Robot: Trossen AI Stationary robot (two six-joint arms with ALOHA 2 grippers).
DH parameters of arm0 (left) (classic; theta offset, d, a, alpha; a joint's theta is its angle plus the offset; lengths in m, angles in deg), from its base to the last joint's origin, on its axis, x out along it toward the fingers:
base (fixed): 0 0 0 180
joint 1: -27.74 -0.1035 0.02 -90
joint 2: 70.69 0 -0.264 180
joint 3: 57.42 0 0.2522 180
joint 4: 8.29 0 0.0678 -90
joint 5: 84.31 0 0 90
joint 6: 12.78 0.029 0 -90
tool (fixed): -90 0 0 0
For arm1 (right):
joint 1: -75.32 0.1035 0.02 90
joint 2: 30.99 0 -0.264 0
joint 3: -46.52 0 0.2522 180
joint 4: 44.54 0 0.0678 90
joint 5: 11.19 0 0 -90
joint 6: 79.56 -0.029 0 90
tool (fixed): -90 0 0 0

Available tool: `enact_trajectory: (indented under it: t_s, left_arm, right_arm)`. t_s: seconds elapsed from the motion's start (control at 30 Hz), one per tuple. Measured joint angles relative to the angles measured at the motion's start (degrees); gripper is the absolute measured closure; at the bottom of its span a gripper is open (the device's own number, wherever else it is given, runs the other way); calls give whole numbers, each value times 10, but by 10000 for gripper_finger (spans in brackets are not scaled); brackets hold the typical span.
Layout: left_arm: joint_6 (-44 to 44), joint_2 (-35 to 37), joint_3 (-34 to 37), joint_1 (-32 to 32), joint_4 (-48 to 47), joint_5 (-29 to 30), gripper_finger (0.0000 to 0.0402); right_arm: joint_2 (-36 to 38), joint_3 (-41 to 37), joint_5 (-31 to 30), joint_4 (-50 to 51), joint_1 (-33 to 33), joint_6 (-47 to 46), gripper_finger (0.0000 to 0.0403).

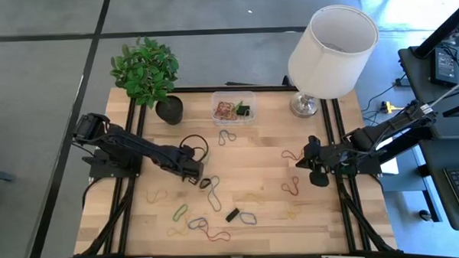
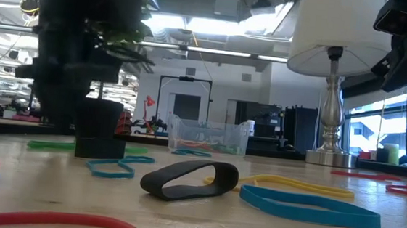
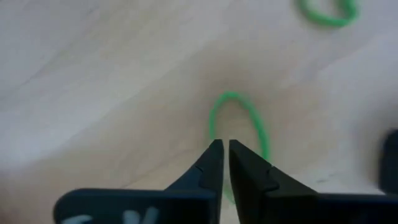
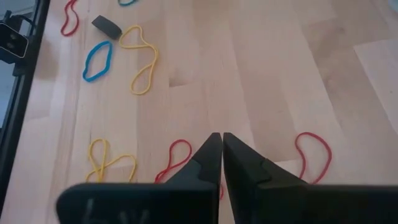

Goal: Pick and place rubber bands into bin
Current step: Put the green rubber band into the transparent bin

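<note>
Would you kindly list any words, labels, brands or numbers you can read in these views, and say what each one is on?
No text can be read in any view.
Left wrist view: pale marks on the left tool body, blurred and cut off at the picture's edge.
Right wrist view: similar pale marks on the right tool body, also unreadable.
Low view: signs in the room behind the bin are too small to read.

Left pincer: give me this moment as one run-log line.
left pincer: shut, tips down at green rubber band, grip unconfirmed | right pincer: shut, empty, waiting at right side | bin: some bands inside
</note>
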Motion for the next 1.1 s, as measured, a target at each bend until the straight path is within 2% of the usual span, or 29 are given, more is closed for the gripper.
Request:
enact_trajectory:
  t_s: [0.23, 0.37, 0.43, 0.57, 0.7, 0.9, 1.1]
  left_arm:
    - [-62, 4, 56, 6, 59, -31, 321]
    - [-82, -1, 62, 18, 69, -23, 311]
    - [-83, -1, 62, 22, 69, -21, 326]
    - [-86, -4, 53, 25, 61, -21, 389]
    - [-84, -8, 27, 26, 86, -13, 399]
    - [24, -7, -51, -13, 79, 51, 399]
    - [235, -6, -161, -103, 53, 81, 399]
  right_arm:
    - [0, 0, 0, 0, 0, -2, 382]
    - [0, 0, 0, 0, 0, -4, 382]
    - [0, 0, 0, 0, 0, -4, 382]
    - [0, 0, 0, 0, 0, -3, 382]
    - [0, 0, 0, 0, 0, -3, 382]
    - [0, 0, -36, -1, 0, 0, 382]
    - [0, 0, -114, -1, 0, -2, 382]
